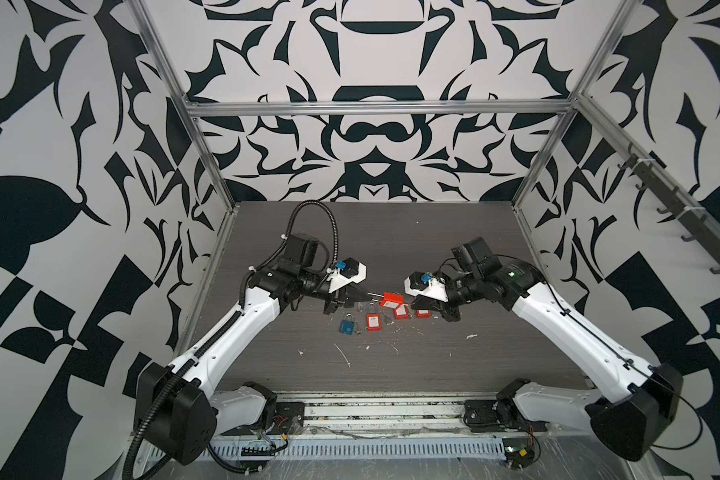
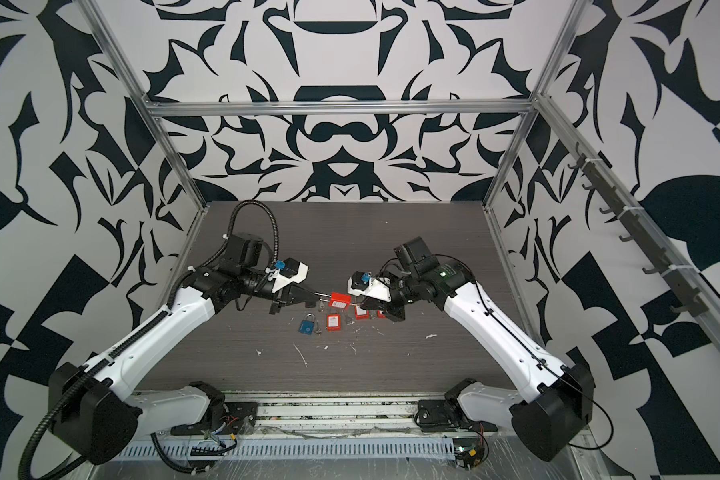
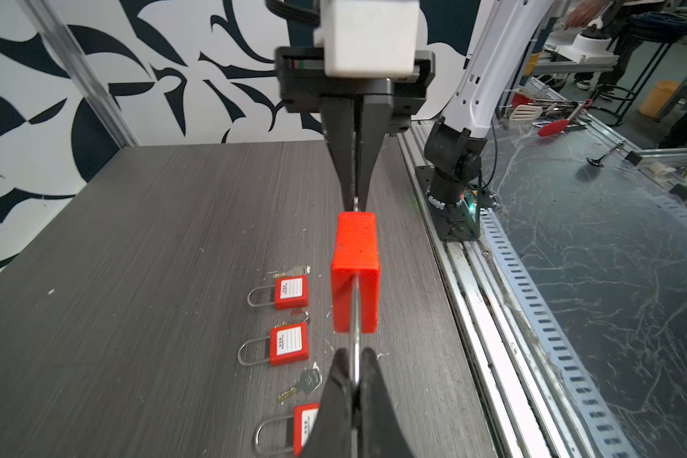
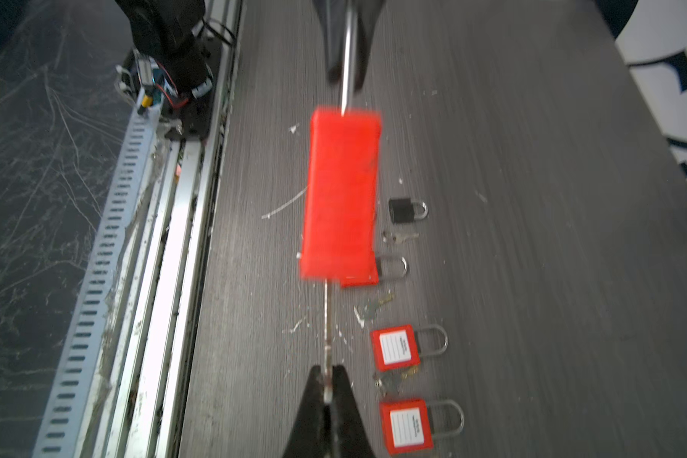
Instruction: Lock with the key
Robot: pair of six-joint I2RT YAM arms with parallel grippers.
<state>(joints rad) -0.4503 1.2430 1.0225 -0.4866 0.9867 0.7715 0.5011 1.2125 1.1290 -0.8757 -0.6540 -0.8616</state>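
A red padlock hangs in the air above the table, between my two grippers. My left gripper is shut on its steel shackle. The red body points away from it toward the right arm. My right gripper is shut on the key. The key's blade runs straight into the underside of the padlock body. The padlock looks blurred in the right wrist view.
On the dark wood table below lie three red padlocks, a blue padlock and loose keys. White flecks dot the table. A metal rail runs along the front edge.
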